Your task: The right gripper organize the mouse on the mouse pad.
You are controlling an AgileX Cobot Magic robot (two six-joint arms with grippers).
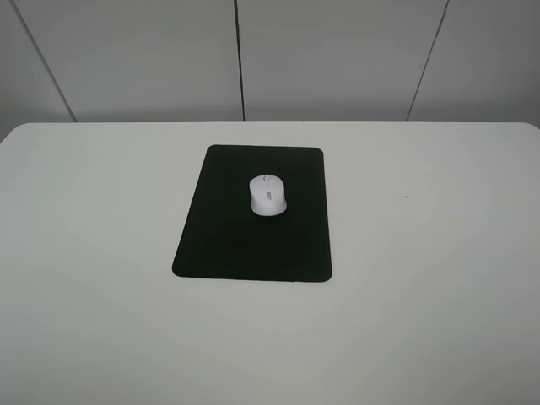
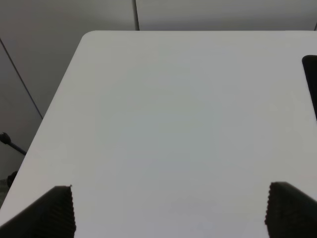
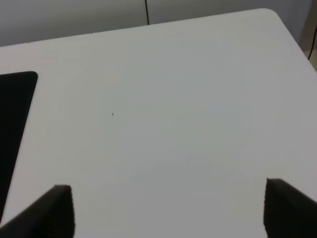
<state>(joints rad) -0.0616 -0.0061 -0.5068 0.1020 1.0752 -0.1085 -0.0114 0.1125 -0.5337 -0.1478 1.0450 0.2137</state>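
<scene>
The white mouse (image 1: pixel 267 195) lies on the black mouse pad (image 1: pixel 228 245), in its far half, a little right of the pad's middle. The pad lies flat in the middle of the white table (image 1: pixel 439 278). Neither arm shows in the exterior high view. In the right wrist view my right gripper (image 3: pixel 167 210) is open and empty above bare table, with an edge of the pad (image 3: pixel 12 109) off to one side; the mouse is out of that view. In the left wrist view my left gripper (image 2: pixel 170 210) is open and empty, with a sliver of the pad (image 2: pixel 311 79) at the frame's edge.
The table's far edge meets a grey panelled wall (image 1: pixel 337 59). A small dark speck (image 1: pixel 406 197) sits on the table right of the pad. The table's left edge and rounded corner (image 2: pixel 86 35) show in the left wrist view.
</scene>
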